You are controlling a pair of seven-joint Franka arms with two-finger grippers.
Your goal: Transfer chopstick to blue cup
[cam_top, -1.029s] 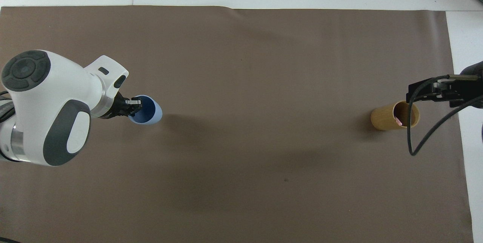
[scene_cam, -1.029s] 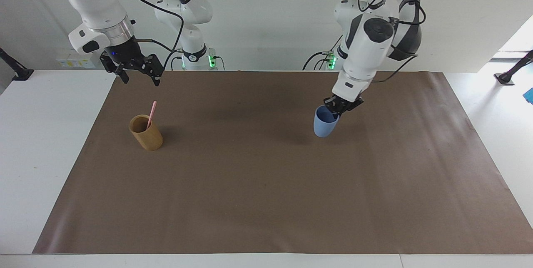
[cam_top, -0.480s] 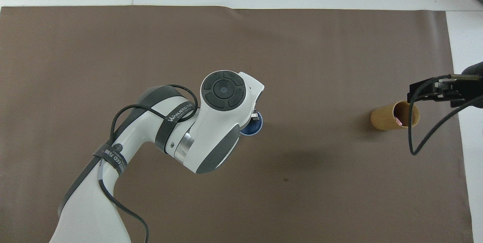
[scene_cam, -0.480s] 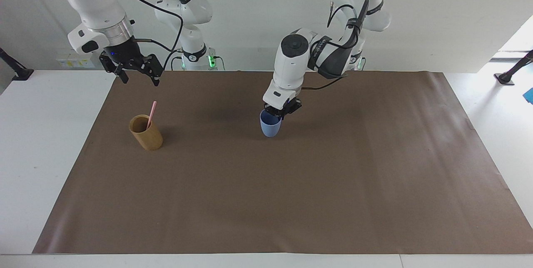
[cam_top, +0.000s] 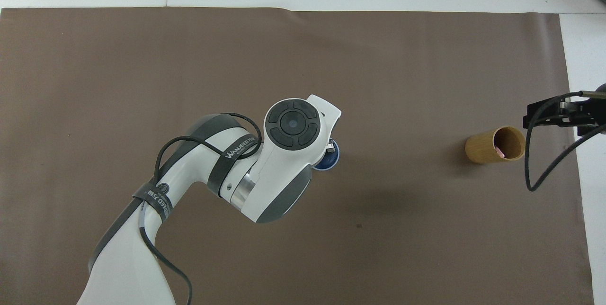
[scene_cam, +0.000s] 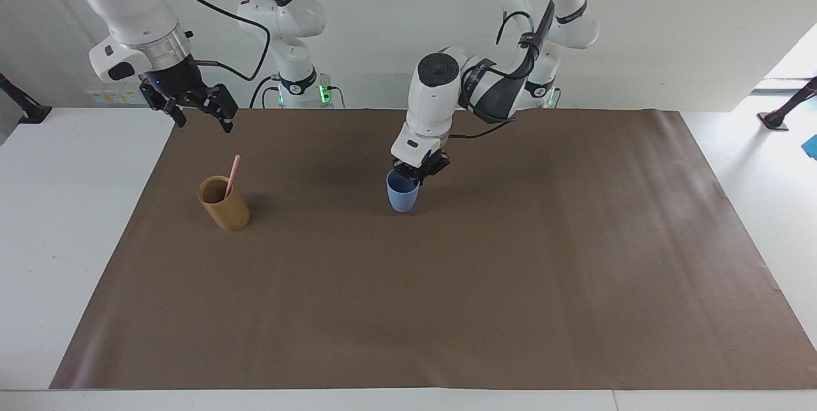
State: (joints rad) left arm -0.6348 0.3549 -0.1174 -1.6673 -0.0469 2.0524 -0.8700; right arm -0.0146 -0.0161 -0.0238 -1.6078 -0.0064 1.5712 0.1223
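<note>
The blue cup (scene_cam: 403, 193) stands upright near the middle of the brown mat (scene_cam: 447, 309). My left gripper (scene_cam: 415, 175) is shut on its rim, on the side nearer the robots. In the overhead view the left wrist covers most of the cup (cam_top: 331, 161). The pale pink chopstick (scene_cam: 233, 174) leans in the tan bamboo cup (scene_cam: 223, 204) toward the middle of the mat; only its tip shows in the overhead view (cam_top: 501, 152). My right gripper (scene_cam: 201, 119) is open and empty, in the air above the mat's edge near the tan cup (cam_top: 492, 145).
The brown mat (cam_top: 303, 58) covers most of the white table (scene_cam: 57, 219). The right arm's black cable (cam_top: 535, 172) hangs beside the tan cup.
My left gripper has carried the blue cup from the left arm's end of the mat to its middle, toward the tan cup. My right gripper has drifted slightly away from the tan cup.
</note>
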